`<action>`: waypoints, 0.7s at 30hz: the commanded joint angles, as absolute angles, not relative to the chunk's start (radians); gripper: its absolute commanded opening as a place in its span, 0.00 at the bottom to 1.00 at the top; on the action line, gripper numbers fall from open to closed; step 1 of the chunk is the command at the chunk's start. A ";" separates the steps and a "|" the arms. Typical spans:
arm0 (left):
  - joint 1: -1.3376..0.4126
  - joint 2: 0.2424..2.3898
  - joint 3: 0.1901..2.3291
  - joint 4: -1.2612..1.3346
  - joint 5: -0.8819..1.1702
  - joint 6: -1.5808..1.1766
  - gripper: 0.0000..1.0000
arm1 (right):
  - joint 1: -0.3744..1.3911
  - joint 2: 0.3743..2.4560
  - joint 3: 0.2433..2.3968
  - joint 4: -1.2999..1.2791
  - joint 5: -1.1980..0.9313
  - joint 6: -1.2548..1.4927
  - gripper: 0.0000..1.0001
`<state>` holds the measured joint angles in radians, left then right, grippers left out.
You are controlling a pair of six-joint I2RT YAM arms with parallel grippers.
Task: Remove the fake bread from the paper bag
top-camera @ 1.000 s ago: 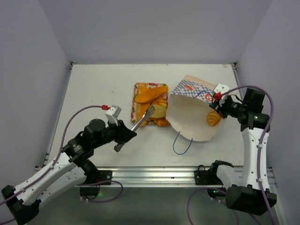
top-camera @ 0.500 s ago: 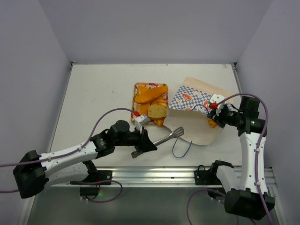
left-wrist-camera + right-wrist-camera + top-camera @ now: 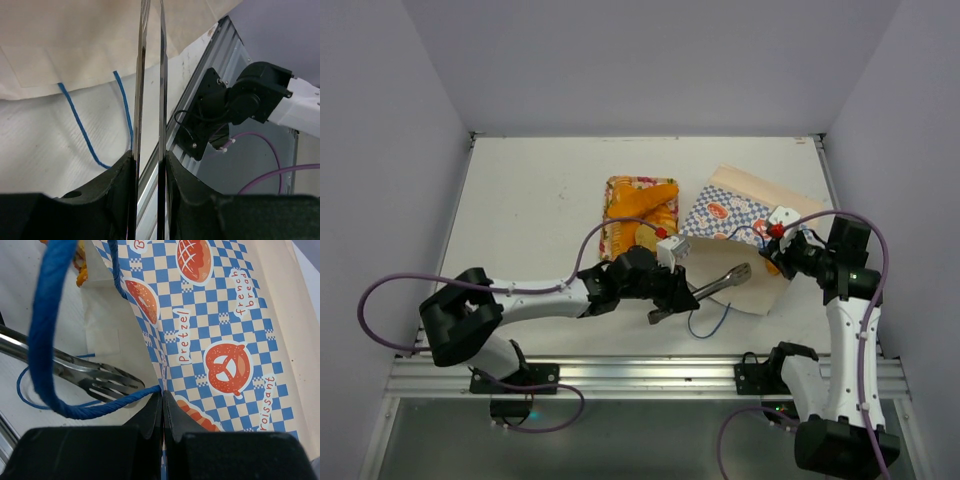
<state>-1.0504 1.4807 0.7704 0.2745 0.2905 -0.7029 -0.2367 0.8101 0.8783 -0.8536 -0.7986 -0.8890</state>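
Observation:
The paper bag (image 3: 735, 225) lies on its side right of centre, its mouth toward the left arm; its checkered band fills the right wrist view (image 3: 210, 325). My left gripper (image 3: 667, 303) is partly open around metal tongs (image 3: 720, 280), whose tips reach into the bag's mouth. In the left wrist view the tongs' blades (image 3: 161, 75) run up between my fingers (image 3: 120, 175). My right gripper (image 3: 163, 400) is shut on the bag's rim beside a blue cord handle (image 3: 50, 325). A bit of orange bread (image 3: 772, 264) shows at the bag near my right gripper (image 3: 775, 238). More fake bread (image 3: 642, 200) lies on the flowered tray (image 3: 611, 215).
The bag's other blue handle (image 3: 705, 318) loops on the table toward the near edge. The aluminium rail (image 3: 650, 372) runs along the near edge, with the right arm's base (image 3: 235, 105) on it. White walls close in the left, far and right sides.
My left arm has swung right, carrying the tongs from the tray to the bag's mouth. The bag's mouth has sunk lower and flatter. A bread slice stays on the tray.

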 commanded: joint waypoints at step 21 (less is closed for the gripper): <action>-1.095 1.920 1.086 0.463 0.178 -0.713 0.49 | -0.239 0.818 0.847 -0.736 -0.801 -0.744 0.00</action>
<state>-1.0889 1.8957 1.0370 0.4030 0.2028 -0.7315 -0.2367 0.8116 0.8570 -0.7612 -0.7952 -0.7597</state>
